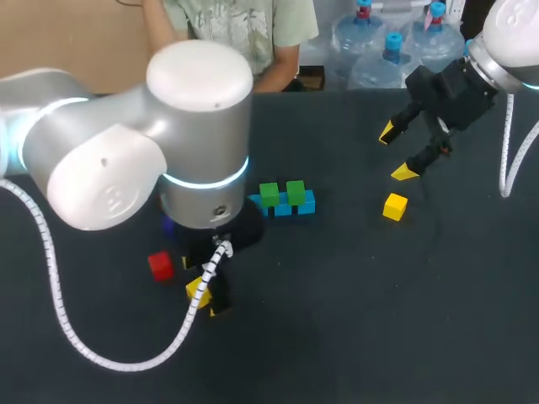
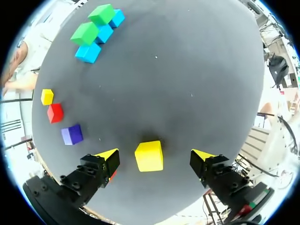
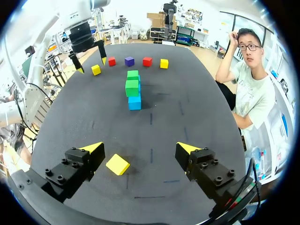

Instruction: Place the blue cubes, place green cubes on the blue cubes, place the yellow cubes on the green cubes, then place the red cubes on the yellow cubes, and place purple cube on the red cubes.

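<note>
Nearest: left gripper point(image 2: 156, 155) low over table point(image 1: 354, 320), fingers spread wide, gripping nothing. Yellow cube point(image 2: 149, 155) lies on table between fingers, touching neither. Red cube point(image 1: 160, 265) near it. Farther, mid-table: blue cubes point(image 1: 284, 205) in row, two green cubes point(image 1: 269, 194) on top. Farthest, at right: right gripper point(image 1: 402, 153) above table, wide open, empty; second yellow cube point(image 1: 394, 206) on table below it.

open table point(image 1: 404, 320) all around right yellow cube point(image 1: 394, 206)
</note>
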Robot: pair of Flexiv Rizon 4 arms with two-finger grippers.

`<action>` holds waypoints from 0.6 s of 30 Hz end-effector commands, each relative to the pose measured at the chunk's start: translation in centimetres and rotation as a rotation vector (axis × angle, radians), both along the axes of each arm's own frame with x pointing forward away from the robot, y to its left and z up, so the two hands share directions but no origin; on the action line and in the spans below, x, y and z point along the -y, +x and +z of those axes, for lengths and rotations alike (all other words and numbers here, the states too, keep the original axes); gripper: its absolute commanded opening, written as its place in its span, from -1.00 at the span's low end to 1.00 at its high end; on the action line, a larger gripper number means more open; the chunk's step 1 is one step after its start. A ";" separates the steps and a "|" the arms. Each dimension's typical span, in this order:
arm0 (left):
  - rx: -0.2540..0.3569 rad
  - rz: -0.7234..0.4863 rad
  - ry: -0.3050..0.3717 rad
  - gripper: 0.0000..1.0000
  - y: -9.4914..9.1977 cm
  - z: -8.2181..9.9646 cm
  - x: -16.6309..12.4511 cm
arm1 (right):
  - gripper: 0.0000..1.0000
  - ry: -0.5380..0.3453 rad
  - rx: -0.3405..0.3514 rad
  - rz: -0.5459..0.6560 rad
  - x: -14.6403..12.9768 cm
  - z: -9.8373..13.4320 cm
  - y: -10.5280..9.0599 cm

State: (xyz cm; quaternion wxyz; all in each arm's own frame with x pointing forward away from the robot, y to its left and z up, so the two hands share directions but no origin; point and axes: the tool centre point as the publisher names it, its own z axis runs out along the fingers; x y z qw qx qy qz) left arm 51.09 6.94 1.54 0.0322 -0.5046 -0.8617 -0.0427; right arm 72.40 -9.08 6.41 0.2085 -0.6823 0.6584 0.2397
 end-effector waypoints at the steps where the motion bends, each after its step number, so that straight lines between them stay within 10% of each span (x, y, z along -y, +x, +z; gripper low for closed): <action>1: -0.002 -0.009 -0.026 1.00 0.0 -0.6 -0.5 | 1.00 0.001 0.002 -0.001 0.0 0.0 -0.1; 18: -0.005 -0.015 -0.043 1.00 0.2 -1.8 -0.5 | 1.00 0.001 0.002 -0.001 0.0 0.0 -0.1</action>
